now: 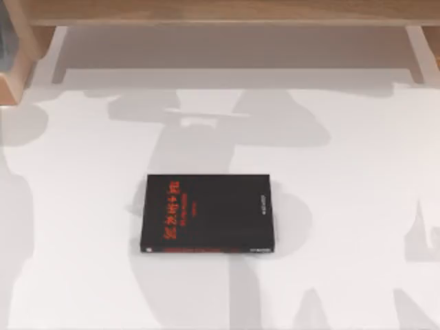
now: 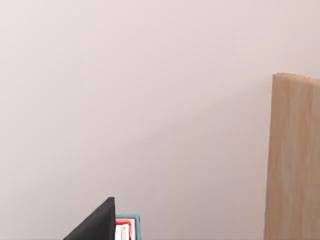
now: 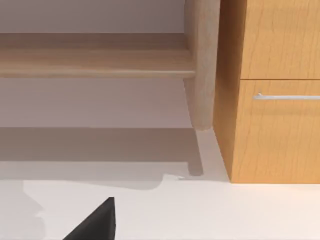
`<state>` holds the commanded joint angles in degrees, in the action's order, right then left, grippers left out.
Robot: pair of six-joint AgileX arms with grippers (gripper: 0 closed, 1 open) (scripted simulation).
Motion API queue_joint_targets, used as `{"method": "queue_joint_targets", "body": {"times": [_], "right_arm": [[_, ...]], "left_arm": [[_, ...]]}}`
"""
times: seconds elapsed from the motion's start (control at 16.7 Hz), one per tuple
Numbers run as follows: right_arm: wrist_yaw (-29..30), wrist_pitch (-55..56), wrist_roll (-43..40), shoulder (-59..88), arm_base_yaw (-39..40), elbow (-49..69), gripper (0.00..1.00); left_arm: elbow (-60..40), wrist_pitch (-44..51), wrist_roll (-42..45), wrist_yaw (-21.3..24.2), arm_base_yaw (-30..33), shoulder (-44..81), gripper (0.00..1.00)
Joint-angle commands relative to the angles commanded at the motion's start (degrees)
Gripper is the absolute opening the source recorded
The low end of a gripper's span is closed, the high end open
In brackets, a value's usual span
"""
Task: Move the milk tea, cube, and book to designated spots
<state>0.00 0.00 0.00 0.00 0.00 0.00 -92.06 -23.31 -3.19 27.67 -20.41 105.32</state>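
Black book (image 1: pixel 207 214) flat mid-table (image 1: pixel 357 179), wooden shelf (image 1: pixel 220 12) behind

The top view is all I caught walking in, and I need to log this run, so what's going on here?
Nothing is being handled right now. A black book with red lettering lies flat near the middle of the white table. A wooden shelf runs along the table's far edge. The left wrist view looks at a plain wall, a wooden panel and a bit of teal and red that I cannot identify. The right wrist view shows a wooden cabinet with a drawer handle.
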Motion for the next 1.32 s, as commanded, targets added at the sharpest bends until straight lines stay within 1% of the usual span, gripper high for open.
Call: {"method": "queue_joint_targets", "body": {"times": [0.18,0.36,0.54,0.84,1.2,1.32], "right_arm": [[0.0,0.0,0.0,0.0,0.0,0.0,1.0],[0.0,0.0,0.0,0.0,0.0,0.0,1.0],[0.0,0.0,0.0,0.0,0.0,0.0,1.0],[0.0,0.0,0.0,0.0,0.0,0.0,1.0],[0.0,0.0,0.0,0.0,0.0,0.0,1.0],[0.0,0.0,0.0,0.0,0.0,0.0,1.0]], "left_arm": [[4.62,-5.11,1.09,0.59,-2.15,5.83,1.0],[8.42,-8.78,2.4,-0.78,-3.14,9.68,1.0],[9.76,-10.01,3.06,-1.72,-3.24,10.99,1.0],[9.46,-9.77,3.03,-1.84,-3.01,11.03,1.0],[1.93,-7.34,3.0,-3.09,-1.81,16.09,1.0],[1.01,-7.04,2.99,-3.24,-1.65,16.71,1.0]]}}
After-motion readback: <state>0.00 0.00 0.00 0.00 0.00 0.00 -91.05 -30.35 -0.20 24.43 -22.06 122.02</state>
